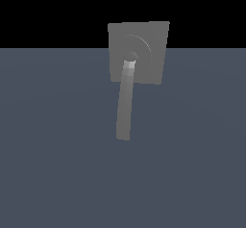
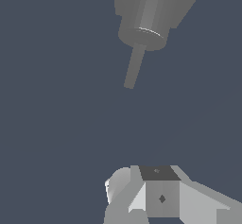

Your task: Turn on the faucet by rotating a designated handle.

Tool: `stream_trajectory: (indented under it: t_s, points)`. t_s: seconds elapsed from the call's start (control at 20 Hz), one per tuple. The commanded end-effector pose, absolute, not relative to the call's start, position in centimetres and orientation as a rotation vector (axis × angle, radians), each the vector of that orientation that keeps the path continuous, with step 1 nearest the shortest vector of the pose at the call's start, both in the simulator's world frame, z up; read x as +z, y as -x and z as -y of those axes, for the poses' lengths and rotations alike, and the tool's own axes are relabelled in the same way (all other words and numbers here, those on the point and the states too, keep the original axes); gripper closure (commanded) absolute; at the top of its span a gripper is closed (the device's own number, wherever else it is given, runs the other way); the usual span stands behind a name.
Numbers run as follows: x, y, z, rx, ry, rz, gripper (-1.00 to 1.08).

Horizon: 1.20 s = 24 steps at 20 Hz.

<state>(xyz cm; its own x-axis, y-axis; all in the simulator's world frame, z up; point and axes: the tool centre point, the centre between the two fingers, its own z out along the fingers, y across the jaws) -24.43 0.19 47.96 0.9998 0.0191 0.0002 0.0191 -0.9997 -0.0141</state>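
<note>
In the exterior view the faucet [image 1: 144, 42] is a square matte grey plate with raised ring ridges, standing at the far middle. Its handle [image 1: 125, 107], a long, slightly curved grey bar with a lighter end at the rings, reaches from the plate's centre toward the camera. No arm or gripper shows in that view. In the wrist view the faucet [image 2: 156, 5] is seen with a round hub, and a narrow grey bar [image 2: 133, 67] sticks out of it. Parts of my gripper [image 2: 158, 192] show at the picture's edge, well apart from the bar; how the jaws stand is unclear.
The faucet stands on a plain blue-grey floor [image 1: 57, 164] that fills both views. Black background lies behind the top of the plate. No other objects show.
</note>
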Motion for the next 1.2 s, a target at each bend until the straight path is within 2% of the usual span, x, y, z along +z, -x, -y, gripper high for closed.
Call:
stream_trajectory:
  t_s: [0.0,0.8,1.15]
  points:
    - [48.0,24.4,-0.2,0.000,3.127,0.030,1.08]
    - [49.3,24.0,-0.2,-0.048,3.176,0.052,1.08]
    - [50.4,23.8,-0.2,-0.141,3.271,0.175,1.08]
